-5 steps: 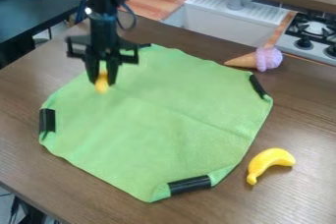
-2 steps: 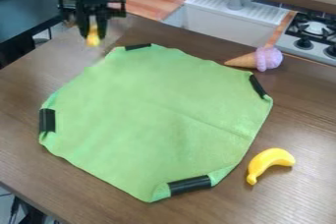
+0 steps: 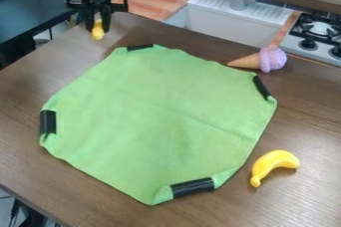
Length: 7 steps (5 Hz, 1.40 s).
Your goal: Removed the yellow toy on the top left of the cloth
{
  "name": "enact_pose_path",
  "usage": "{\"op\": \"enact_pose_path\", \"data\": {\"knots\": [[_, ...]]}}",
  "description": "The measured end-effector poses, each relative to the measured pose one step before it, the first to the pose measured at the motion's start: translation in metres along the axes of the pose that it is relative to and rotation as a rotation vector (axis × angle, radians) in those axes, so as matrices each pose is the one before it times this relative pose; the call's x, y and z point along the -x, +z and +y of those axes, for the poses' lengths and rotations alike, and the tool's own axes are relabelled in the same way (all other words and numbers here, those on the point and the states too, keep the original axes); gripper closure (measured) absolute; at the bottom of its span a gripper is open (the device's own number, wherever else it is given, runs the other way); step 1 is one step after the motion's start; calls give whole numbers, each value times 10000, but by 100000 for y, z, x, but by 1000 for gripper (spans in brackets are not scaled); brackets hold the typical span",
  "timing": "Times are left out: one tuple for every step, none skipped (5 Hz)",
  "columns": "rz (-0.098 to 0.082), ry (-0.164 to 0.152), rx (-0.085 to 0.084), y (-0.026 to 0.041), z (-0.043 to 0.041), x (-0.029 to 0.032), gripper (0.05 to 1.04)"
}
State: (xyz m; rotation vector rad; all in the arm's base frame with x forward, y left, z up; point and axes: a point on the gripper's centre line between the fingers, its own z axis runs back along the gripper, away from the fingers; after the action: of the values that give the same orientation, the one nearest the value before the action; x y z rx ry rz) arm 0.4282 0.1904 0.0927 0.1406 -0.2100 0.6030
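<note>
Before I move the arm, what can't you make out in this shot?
All in the camera view:
- Top of the yellow toy: hidden by the tool; what it represents is too small to tell.
- Whether that toy touches the table: the slanted view doesn't settle it.
- Upper arm: cut off by the top edge.
- Cloth under the black strip: covered by it.
- Rest of the stove: cut off by the right edge.

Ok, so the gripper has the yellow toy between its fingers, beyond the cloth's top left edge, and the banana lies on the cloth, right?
Not quite: the camera view shows the banana on the table, off the lower right side of the cloth. The gripper does have the yellow toy between its fingers, beyond the cloth's top left edge.
</note>
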Motion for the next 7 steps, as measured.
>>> {"op": "enact_pose_path", "data": {"knots": [[30, 122, 91, -1108, 114, -1387, 789], [-121, -36, -108, -941, 482, -946, 789], [89, -179, 19, -971, 133, 92, 789], [73, -56, -87, -1076, 156, 526, 789], [24, -87, -22, -564, 6, 279, 789], [-27, 64, -50, -70, 76, -12, 750], [97, 159, -246, -343, 370, 316, 457]]}}
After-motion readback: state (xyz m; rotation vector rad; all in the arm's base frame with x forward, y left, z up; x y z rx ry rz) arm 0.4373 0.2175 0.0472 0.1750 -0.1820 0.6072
